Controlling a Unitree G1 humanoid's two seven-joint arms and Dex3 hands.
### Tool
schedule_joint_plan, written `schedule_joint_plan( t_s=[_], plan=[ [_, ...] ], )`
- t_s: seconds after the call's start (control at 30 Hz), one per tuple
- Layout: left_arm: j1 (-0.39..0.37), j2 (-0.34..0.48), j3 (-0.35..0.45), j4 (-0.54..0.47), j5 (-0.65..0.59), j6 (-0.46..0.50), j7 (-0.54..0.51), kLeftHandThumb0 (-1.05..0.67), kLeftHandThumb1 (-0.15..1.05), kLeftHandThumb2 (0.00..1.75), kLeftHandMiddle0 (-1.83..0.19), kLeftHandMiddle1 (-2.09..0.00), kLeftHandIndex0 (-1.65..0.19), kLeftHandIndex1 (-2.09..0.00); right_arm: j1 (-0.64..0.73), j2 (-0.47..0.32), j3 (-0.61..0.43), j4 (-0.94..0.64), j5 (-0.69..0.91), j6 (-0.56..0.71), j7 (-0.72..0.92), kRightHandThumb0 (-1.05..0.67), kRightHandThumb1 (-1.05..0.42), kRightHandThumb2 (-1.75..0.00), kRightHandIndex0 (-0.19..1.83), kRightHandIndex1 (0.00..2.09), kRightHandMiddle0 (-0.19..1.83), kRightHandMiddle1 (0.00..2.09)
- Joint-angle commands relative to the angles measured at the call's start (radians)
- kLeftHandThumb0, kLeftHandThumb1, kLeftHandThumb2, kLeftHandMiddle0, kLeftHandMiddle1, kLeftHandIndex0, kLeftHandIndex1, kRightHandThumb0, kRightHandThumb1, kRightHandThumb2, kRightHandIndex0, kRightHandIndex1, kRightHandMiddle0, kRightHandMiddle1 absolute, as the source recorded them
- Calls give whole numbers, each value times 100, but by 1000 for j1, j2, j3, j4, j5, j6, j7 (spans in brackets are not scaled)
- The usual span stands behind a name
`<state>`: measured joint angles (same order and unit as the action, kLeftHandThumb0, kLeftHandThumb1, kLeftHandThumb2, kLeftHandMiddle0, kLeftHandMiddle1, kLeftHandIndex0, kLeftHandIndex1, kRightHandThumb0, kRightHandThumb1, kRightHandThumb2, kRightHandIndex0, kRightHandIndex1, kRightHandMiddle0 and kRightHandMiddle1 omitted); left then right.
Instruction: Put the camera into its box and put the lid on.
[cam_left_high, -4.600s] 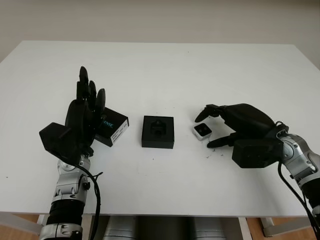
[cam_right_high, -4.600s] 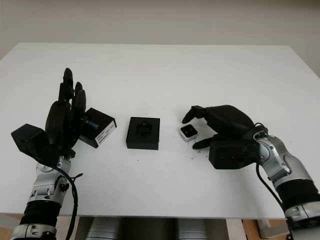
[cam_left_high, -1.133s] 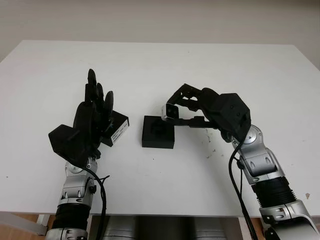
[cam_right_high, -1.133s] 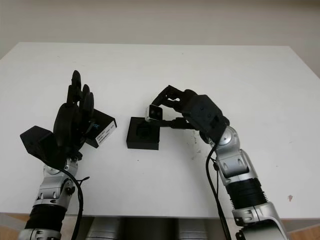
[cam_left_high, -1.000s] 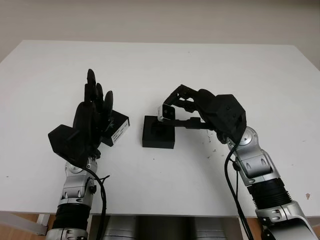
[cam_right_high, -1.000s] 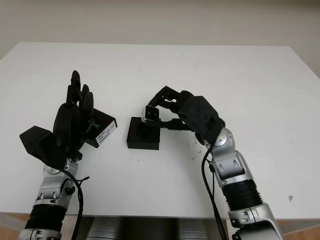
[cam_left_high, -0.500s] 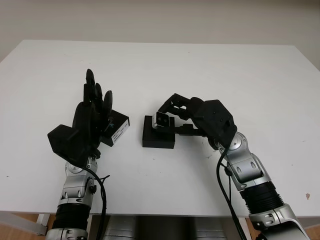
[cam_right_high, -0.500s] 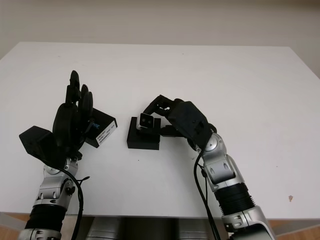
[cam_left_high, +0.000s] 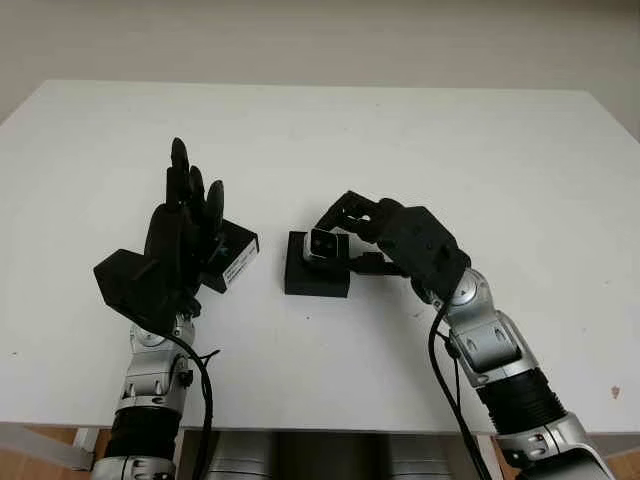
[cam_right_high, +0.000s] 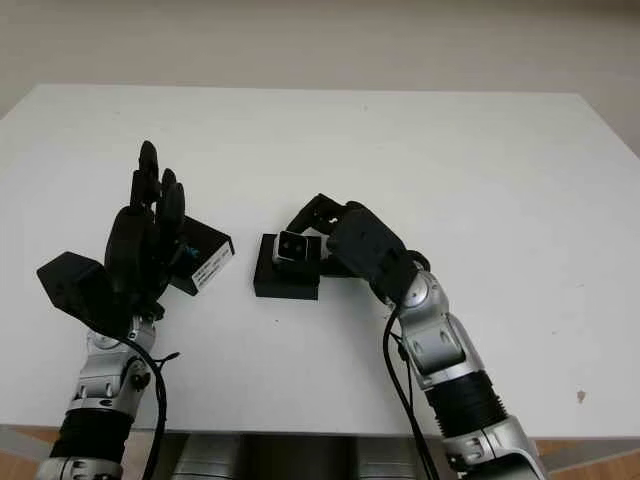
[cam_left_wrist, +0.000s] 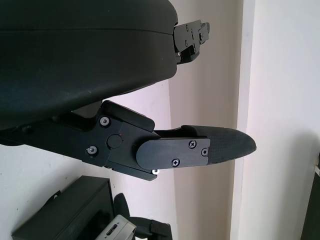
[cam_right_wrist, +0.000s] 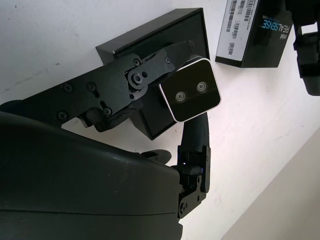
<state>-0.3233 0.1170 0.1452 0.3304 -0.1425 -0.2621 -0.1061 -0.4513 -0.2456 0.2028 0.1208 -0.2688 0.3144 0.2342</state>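
Right hand (cam_left_high: 375, 230) pinches camera (cam_left_high: 326, 243) just above open box (cam_left_high: 316, 277); left hand (cam_left_high: 180, 235) open, raised beside lid (cam_left_high: 232, 258) on table (cam_left_high: 400, 130).

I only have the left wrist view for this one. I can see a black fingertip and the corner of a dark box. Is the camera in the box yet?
Observer: Not yet. The right hand holds the camera just above the open box.
Operator: Which way does the camera face?
Observer: In the right wrist view its two-lens face points at that wrist camera, with fingers pinching its sides.
Operator: And the lid?
Observer: The lid lies on the table to the left of the box, partly behind the raised, open left hand.
Operator: Any marking on it?
Observer: Yes, a white barcode label and "REALSENSE" lettering.
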Motion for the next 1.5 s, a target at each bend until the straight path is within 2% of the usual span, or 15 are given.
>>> schedule_joint_plan(
  t_s=[0.0, 1.47],
  plan=[
    [-1, 0, 0, -9, 6, -4, 2, -78, 105, 44, 18, -5, 19, -2, 5, -2, 4, -22, -9, 0, -6, -35, -92, -6, 38, 5, 31, 177],
    [10, -6, -4, -33, 1, 16, 3, -80, 105, 44, 18, -5, 19, -2, 42, -35, 54, -58, -159, 15, 15, -33, -93, -5, 43, 6, 32, 179]
  ],
)
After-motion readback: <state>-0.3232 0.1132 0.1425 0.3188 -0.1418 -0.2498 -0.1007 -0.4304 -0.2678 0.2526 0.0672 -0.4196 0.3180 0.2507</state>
